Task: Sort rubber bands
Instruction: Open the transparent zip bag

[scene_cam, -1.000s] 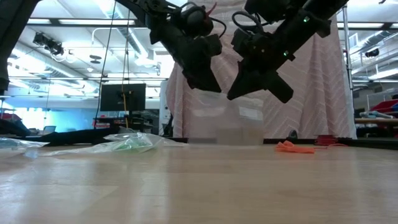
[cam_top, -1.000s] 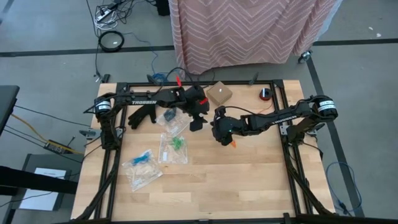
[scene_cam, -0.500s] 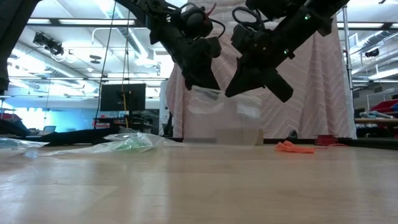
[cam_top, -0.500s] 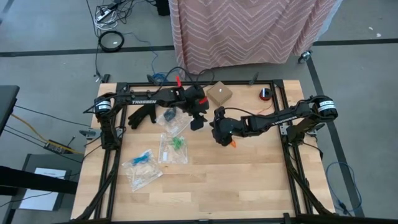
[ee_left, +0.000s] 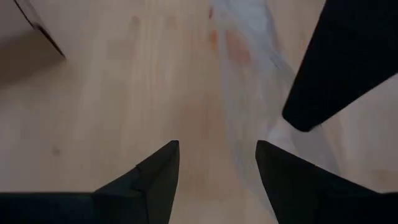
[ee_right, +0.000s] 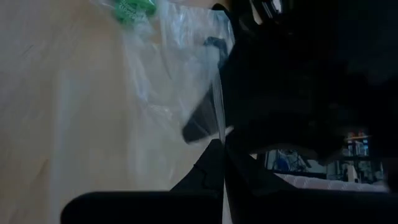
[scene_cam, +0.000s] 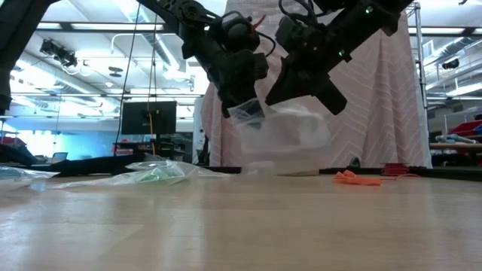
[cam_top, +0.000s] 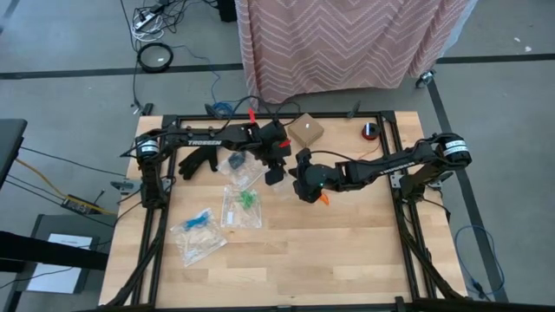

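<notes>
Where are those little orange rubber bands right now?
The orange rubber bands lie on the wooden table right of centre in the high view, just beside the right gripper; the low view shows them flat on the tabletop.

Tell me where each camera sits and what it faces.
High: overhead, straight down on the wooden table; both arms show.
Low: table height, looking level; left gripper and right gripper hang above.
Left wrist: faces tabletop past its spread fingers.
Right wrist: faces clear plastic zip bag past its shut fingers.
Shared: low and right wrist show that bag.
</notes>
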